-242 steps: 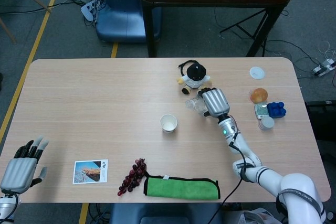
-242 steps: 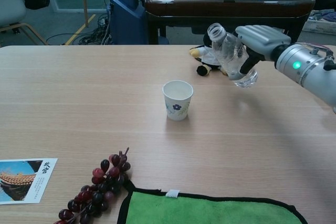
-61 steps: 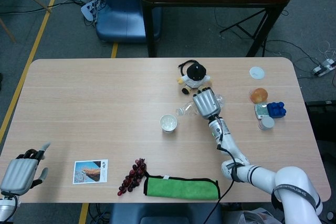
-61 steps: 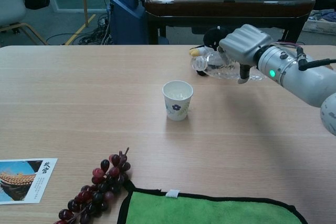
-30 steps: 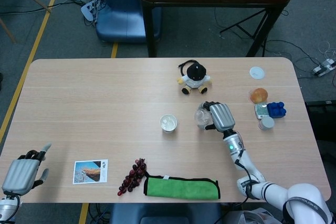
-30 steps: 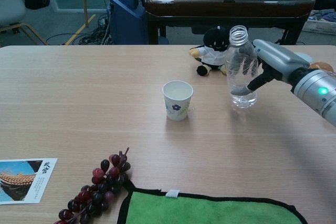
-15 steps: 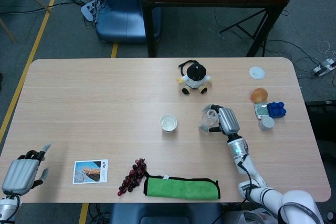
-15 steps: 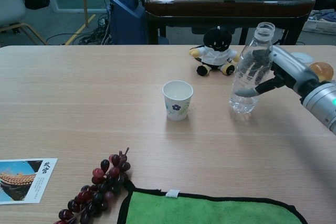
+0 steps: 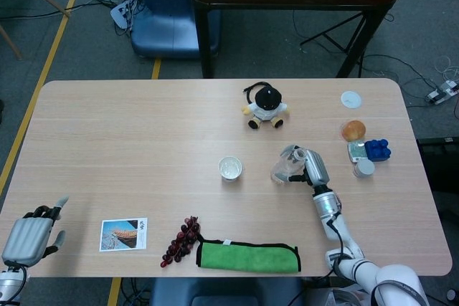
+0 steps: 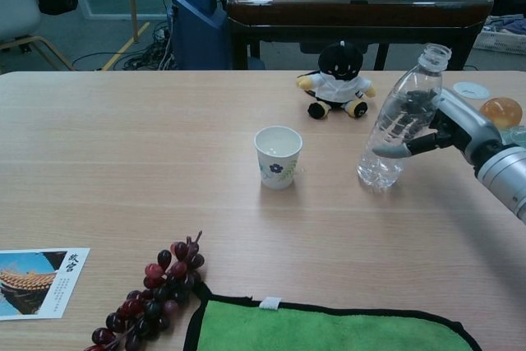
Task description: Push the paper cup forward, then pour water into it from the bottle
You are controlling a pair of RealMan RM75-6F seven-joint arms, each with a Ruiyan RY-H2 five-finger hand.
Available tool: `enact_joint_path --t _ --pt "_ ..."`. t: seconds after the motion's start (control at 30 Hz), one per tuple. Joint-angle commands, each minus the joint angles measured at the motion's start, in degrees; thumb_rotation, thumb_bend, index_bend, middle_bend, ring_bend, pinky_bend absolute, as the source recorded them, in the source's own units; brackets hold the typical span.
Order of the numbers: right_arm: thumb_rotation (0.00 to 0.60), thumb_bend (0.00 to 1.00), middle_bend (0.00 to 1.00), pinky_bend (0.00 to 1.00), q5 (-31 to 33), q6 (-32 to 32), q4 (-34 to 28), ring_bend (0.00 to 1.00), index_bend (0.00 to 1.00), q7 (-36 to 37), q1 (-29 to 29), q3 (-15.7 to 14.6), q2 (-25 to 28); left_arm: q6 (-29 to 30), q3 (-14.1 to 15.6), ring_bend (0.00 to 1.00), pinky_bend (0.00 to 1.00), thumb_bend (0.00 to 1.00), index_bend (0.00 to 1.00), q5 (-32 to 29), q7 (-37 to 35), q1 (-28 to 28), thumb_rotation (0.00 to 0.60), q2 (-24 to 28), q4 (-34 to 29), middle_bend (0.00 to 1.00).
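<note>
The white paper cup (image 9: 230, 168) (image 10: 279, 156) with a blue flower print stands upright near the table's middle. To its right, a clear uncapped plastic bottle (image 9: 285, 165) (image 10: 400, 121) has its base on the table and leans right, toward my right hand (image 9: 313, 166) (image 10: 456, 133). That hand wraps its fingers (image 10: 399, 151) around the bottle's middle from the right side. A little water sits in the bottle's bottom. My left hand (image 9: 29, 234) hangs at the near-left table corner, holding nothing, fingers loosely apart; the chest view does not show it.
A penguin plush (image 9: 266, 106) (image 10: 336, 80) sits behind the bottle. Purple grapes (image 10: 156, 293), a green cloth (image 9: 248, 256) and a postcard (image 9: 124, 234) lie along the near edge. A white lid (image 9: 351, 99), an orange ball (image 9: 353, 130) and blue pieces (image 9: 378, 150) sit far right.
Two seconds ago the bottle lay tipped toward the cup. It then came upright onto the table, and now it leans right as my right hand has drawn back to the right.
</note>
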Motion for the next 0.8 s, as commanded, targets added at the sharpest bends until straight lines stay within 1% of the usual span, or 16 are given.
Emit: enact_joint_path --t 0.03,0.17,0.23,0.33,0.47,0.57,0.67,0.8 --pt "0.600 0.17 0.60 0.51 -0.4 -0.7 1.1 0.48 0.61 0.8 0.2 -0.1 -0.5 0.1 0.0 0.25 0.41 0.37 0.12 0.0 0.0 0.0 0.600 0.0 0.0 0.40" --pt "0.600 0.15 0.57 0.51 -0.8 -1.2 1.9 0.46 0.61 1.5 0.4 -0.4 -0.7 0.2 0.0 0.25 0.41 0.38 0.12 0.0 0.1 0.1 0.600 0.1 -0.2 0.40" --pt "0.600 0.13 0.55 0.51 -1.2 -1.7 2.1 0.44 0.59 1.7 0.5 -0.7 -0.6 0.3 0.0 0.25 0.41 0.37 0.12 0.0 0.1 0.1 0.600 0.1 -0.2 0.40" --pt "0.600 0.09 0.48 0.50 -1.7 -1.9 2.2 0.38 0.52 1.7 0.6 -1.2 -0.2 0.2 0.0 0.25 0.41 0.38 0.12 -0.1 0.1 0.1 0.600 0.1 -0.1 0.40" --pt "0.600 0.03 0.36 0.44 -2.3 -2.8 1.8 0.29 0.42 2.1 0.6 -1.9 0.6 0.3 0.0 0.25 0.41 0.37 0.12 -0.1 0.0 0.2 0.600 0.2 -0.1 0.40" --pt "0.600 0.00 0.28 0.39 -2.8 -3.0 0.8 0.22 0.33 2.3 0.3 -2.5 1.5 0.3 0.0 0.25 0.41 0.38 0.12 -0.2 0.1 0.2 0.600 0.2 -0.1 0.40" --pt "0.600 0.00 0.23 0.35 -3.1 -2.7 -0.2 0.18 0.28 1.4 0.1 -2.7 2.5 0.3 0.0 0.25 0.41 0.37 0.12 -0.1 0.1 0.2 0.600 0.1 -0.1 0.40" --pt "0.600 0.00 0.19 0.32 -3.4 -2.8 -2.4 0.16 0.22 0.4 -0.2 -3.0 4.4 0.3 0.1 0.25 0.41 0.37 0.12 -0.1 0.3 0.2 0.600 0.0 -0.1 0.40"
